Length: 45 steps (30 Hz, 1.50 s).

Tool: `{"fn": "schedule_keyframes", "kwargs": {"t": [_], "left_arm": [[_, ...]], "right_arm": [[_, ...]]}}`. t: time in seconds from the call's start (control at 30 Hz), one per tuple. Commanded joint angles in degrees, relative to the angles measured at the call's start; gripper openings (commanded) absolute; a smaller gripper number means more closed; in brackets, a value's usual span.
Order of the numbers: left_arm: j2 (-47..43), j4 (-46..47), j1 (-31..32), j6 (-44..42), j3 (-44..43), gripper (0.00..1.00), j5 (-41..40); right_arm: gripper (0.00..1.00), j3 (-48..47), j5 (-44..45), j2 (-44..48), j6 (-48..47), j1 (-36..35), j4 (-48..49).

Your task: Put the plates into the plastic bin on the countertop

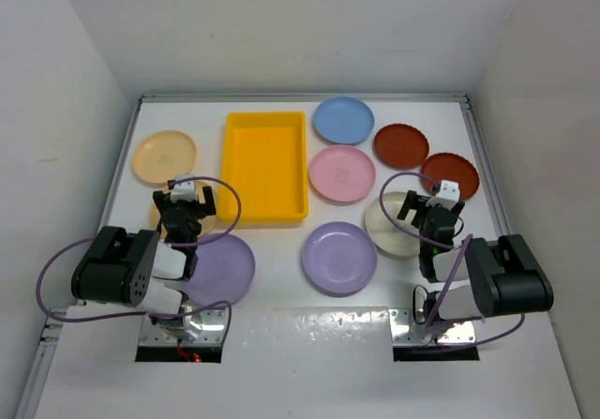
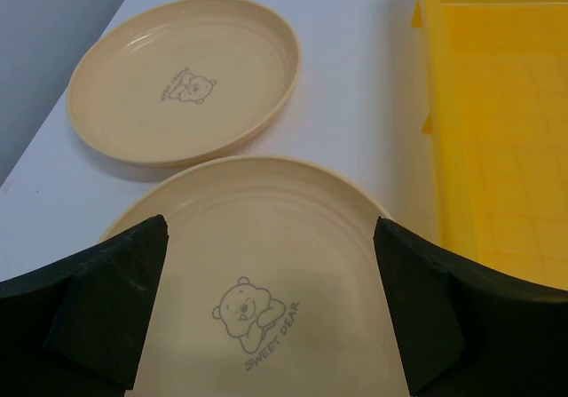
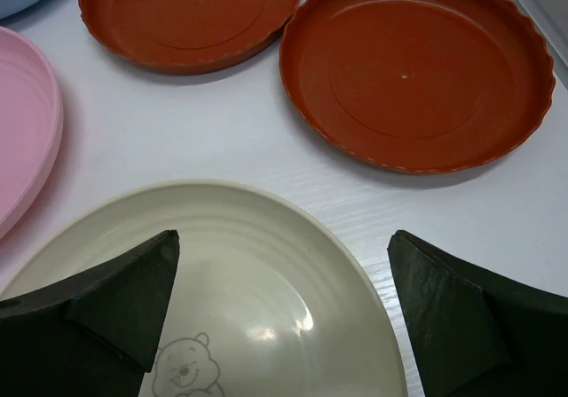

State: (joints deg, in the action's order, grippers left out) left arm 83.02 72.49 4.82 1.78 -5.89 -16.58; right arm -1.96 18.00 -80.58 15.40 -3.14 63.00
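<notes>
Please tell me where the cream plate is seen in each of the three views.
Top external: cream plate at lower right, just right of the lavender plate.
Left wrist: not in it.
Right wrist: the cream plate fills the bottom centre, cut by the lower edge.
Shared landmark: the two dark red plates lie just beyond it in the top and right wrist views.

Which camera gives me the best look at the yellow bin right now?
Top external: the whole bin shows, all four rims, and it is empty inside. The left wrist view catches only its left part, cut off by the frame's right edge. The right wrist view does not show it.
</notes>
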Motion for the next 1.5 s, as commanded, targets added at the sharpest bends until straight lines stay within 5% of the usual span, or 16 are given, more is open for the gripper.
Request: {"fn": "schedule_keyframes", "kwargs": {"t": [0.0,0.17,0.27,0.33,0.37,0.5,0.6,0.7,0.77,0.83,0.9,0.93,1.03,1.1,1.23,1.47], "left_arm": [[-0.9,2.9,-0.3,0.9,-1.0,1.0,0.0],[-2.6,1.0,-0.3,1.6,-1.8,1.0,-1.8],[-13.0,-31.4,-0.9,-5.8,-16.5,1.0,2.1],[-15.4,-52.8,-2.1,-9.9,-24.7,1.0,13.2],[-19.0,-56.5,-2.7,-10.0,-29.2,1.0,14.6],[-33.7,-58.1,-2.7,-12.2,-32.2,1.0,22.9],[-36.8,-56.2,-2.2,-10.8,-37.2,1.0,23.1],[-27.3,-70.7,-3.2,-4.4,-54.4,1.0,14.7],[-12.9,-90.2,-8.6,-1.3,-66.4,1.0,17.3],[-3.4,-101.4,-15.8,-4.3,-81.6,0.79,25.5],[9.5,-116.0,-19.5,-6.6,-94.4,0.45,33.4],[13.9,-120.4,-22.2,-7.9,-98.6,0.44,34.1],[29.3,-133.3,-27.3,-9.1,-112.9,0.5,33.6],[33.8,-134.0,-29.7,-8.4,-117.2,0.57,32.4],[39.2,-128.7,-32.4,-7.3,-118.4,0.76,26.4],[47.7,-122.8,-34.2,-3.4,-115.7,0.78,23.0]], "right_arm": [[1.0,3.8,-0.3,0.5,-0.5,0.0,4.1],[1.0,-6.2,-9.0,11.7,-8.4,-3.9,-17.7],[1.0,-16.7,-14.9,16.5,-14.4,-6.4,-31.7],[1.0,-25.6,-17.4,18.1,-23.4,-8.3,-39.8],[1.0,-28.2,-17.2,18.2,-25.7,-10.3,-44.0],[1.0,-47.0,-10.8,15.2,-39.7,-18.5,-57.1],[1.0,-57.9,-2.1,10.9,-35.8,-21.0,-57.4],[1.0,-69.7,15.3,6.1,-12.0,-20.8,-64.4],[1.0,-75.6,2.5,4.4,-4.9,-16.1,-72.6],[0.93,-76.8,-23.9,1.8,-4.9,-13.1,-77.6],[0.82,-80.7,-24.7,-4.2,-0.7,-12.8,-82.8],[0.8,-84.2,-23.4,-5.8,1.7,-12.6,-85.5],[0.89,-91.7,-20.5,-13.8,5.5,-12.9,-101.5],[0.9,-91.0,-18.6,-15.9,6.7,-13.7,-102.6],[0.92,-85.9,-13.9,-15.9,6.7,-16.4,-100.9],[0.91,-79.9,-13.2,-16.5,8.8,-20.3,-100.6]]}}
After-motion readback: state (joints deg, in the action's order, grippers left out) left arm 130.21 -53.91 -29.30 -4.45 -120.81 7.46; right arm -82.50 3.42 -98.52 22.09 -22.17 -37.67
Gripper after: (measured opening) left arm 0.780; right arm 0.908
